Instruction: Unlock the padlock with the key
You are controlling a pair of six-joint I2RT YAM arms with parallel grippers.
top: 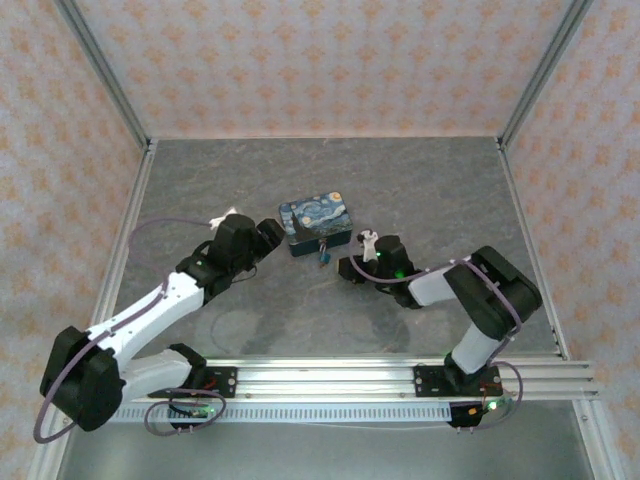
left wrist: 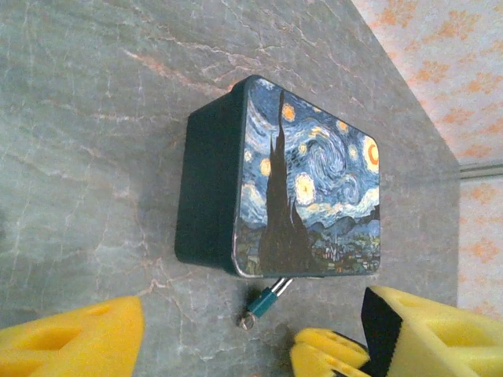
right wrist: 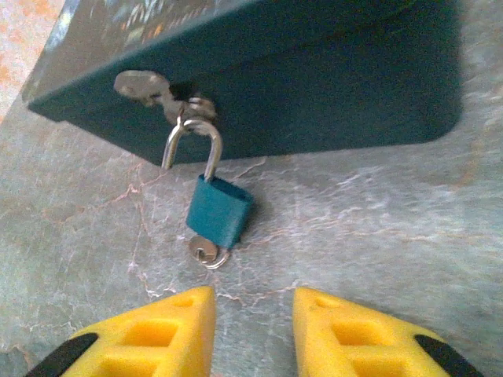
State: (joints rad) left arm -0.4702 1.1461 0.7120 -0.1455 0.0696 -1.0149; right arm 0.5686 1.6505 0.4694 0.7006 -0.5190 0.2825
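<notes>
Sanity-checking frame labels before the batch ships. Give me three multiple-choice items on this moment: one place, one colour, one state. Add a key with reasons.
1. Where is the padlock?
A) hanging at the side wall of the box
B) lying on the box lid
C) between gripper fingers

2. What colour is the padlock body?
A) red
B) teal
C) black

3. How is the right gripper?
A) shut on the padlock
B) shut on the box edge
C) open, holding nothing

Key: 1 A, its shackle loops through the hasp on the box; 2 B, the right wrist view shows a teal body; 3 C, its yellow fingers stand apart short of the padlock, with bare table between them.
</notes>
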